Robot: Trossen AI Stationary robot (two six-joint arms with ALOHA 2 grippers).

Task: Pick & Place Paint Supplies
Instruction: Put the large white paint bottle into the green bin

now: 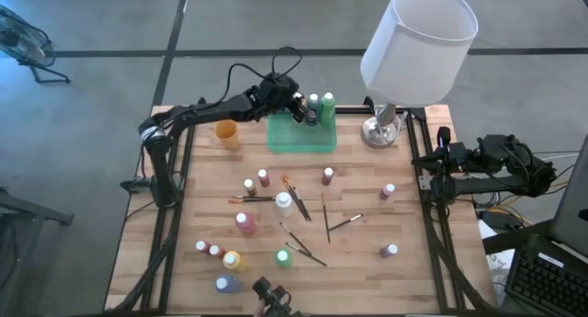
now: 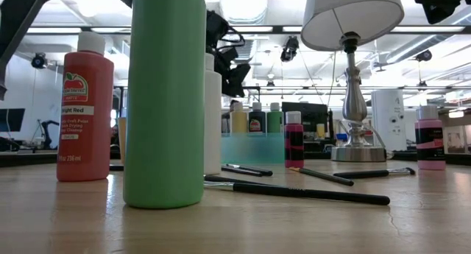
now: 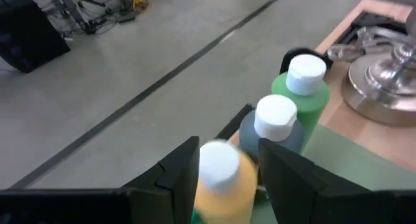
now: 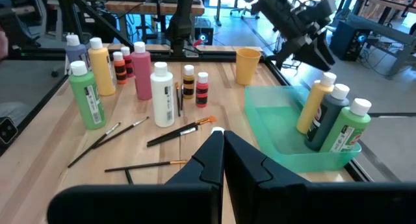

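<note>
Left gripper (image 3: 227,169) fingers parted around yellow bottle (image 3: 224,182), standing between them in green tray (image 4: 286,152). Right gripper (image 4: 223,146) fingers closed, empty, at table's right edge.

The left arm reaches across to the far edge, its gripper (image 1: 299,110) angled down with fingers parted. The right arm waits folded at the side, its gripper (image 4: 222,141) closed.

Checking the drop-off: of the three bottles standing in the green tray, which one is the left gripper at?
The yellow bottle, at the end of the row: it sits between the left gripper's open fingers. The dark bottle and green bottle stand beyond.
</note>
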